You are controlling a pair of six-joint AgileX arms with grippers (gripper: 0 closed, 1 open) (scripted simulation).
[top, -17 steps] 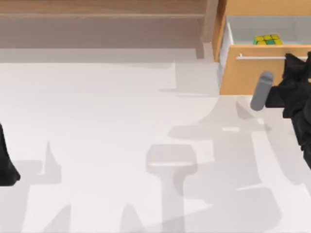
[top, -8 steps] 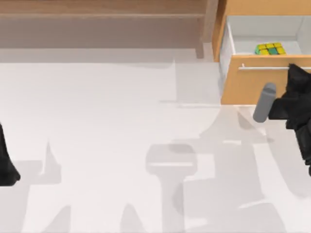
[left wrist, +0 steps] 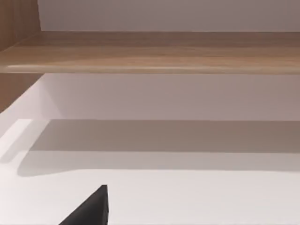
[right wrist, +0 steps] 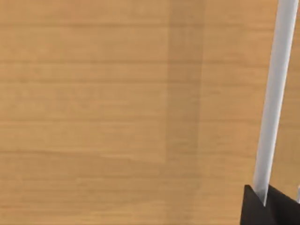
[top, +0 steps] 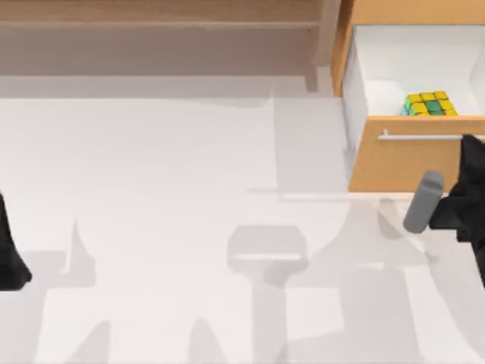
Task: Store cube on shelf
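The cube (top: 430,104) is sitting inside the open drawer (top: 413,68), just behind the drawer front. The right gripper (right wrist: 265,200) is gripping the silver handle (right wrist: 273,98) with closed fingers. The shelf (top: 159,23), left of the drawer, is waiting; lifting and placing remain. The left gripper (top: 11,258) is idling far left, fingers unreadable.

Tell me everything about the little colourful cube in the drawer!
The small puzzle cube has a grid of yellow and green tiles on top. It sits flat inside the pulled-out white-lined drawer of the orange-wood cabinet, at the table's far right, close behind the drawer's front panel. Nothing grips it.
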